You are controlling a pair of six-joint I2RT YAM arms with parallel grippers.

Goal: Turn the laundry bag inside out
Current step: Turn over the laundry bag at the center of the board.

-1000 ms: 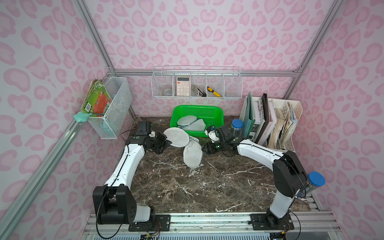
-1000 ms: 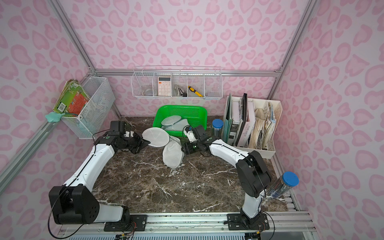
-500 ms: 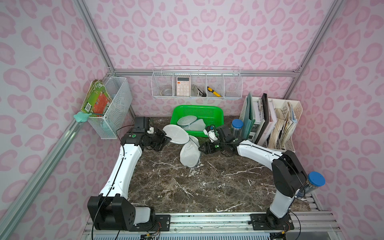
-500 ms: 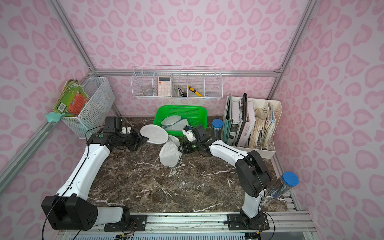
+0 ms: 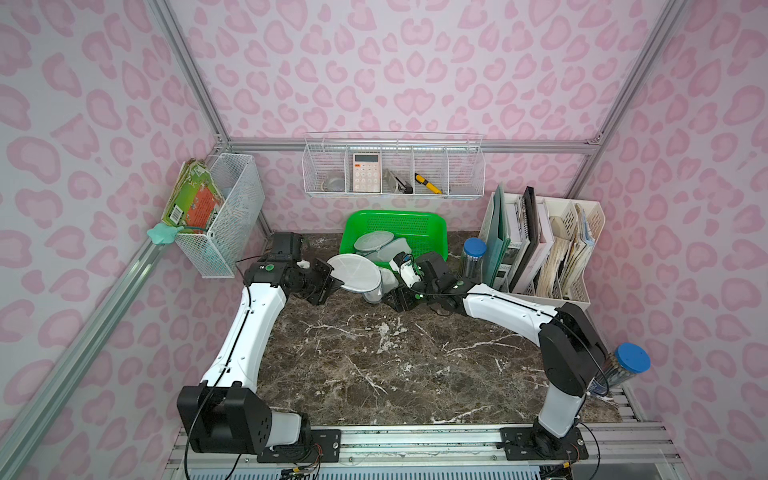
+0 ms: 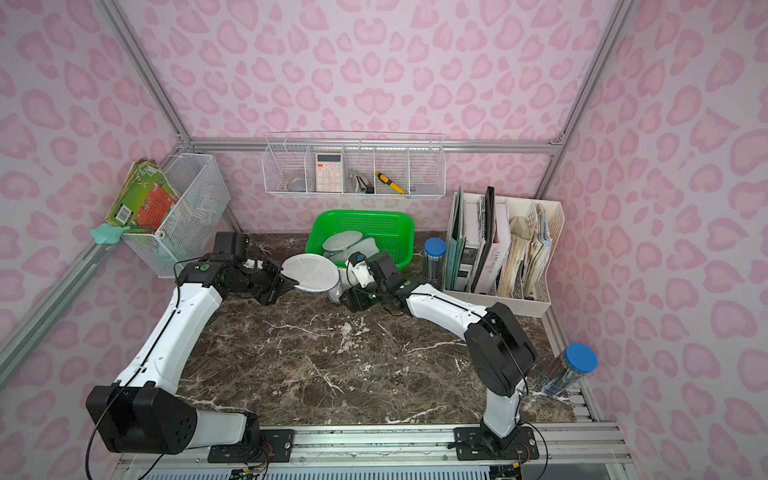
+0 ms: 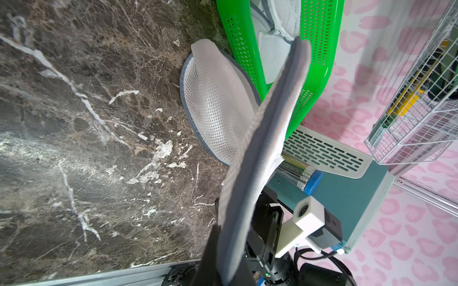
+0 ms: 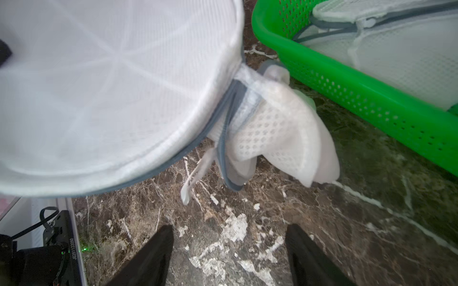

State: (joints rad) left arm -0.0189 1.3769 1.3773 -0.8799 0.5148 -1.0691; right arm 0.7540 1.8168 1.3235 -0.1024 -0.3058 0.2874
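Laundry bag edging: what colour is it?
Grey edging on the white mesh laundry bag; clearest in the right wrist view.

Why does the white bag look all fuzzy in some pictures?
Right wrist view: the laundry bag sits right by the lens, so it blurs, and the fingers too. Left wrist view: its grey rim is soft, the table sharp. Top views: crisp.

Showing white mesh edged in grey on the laundry bag (image 5: 353,271), mid-frame. Glowing bright green in the perforated basket (image 5: 399,224) just above it. Running dark brown marble with white veins across the tabletop (image 5: 374,353). Wearing pale pink with darker pink leopard blotches on the walls (image 5: 415,62). Capping the clear tube (image 5: 474,248), right of the basket, in blue.
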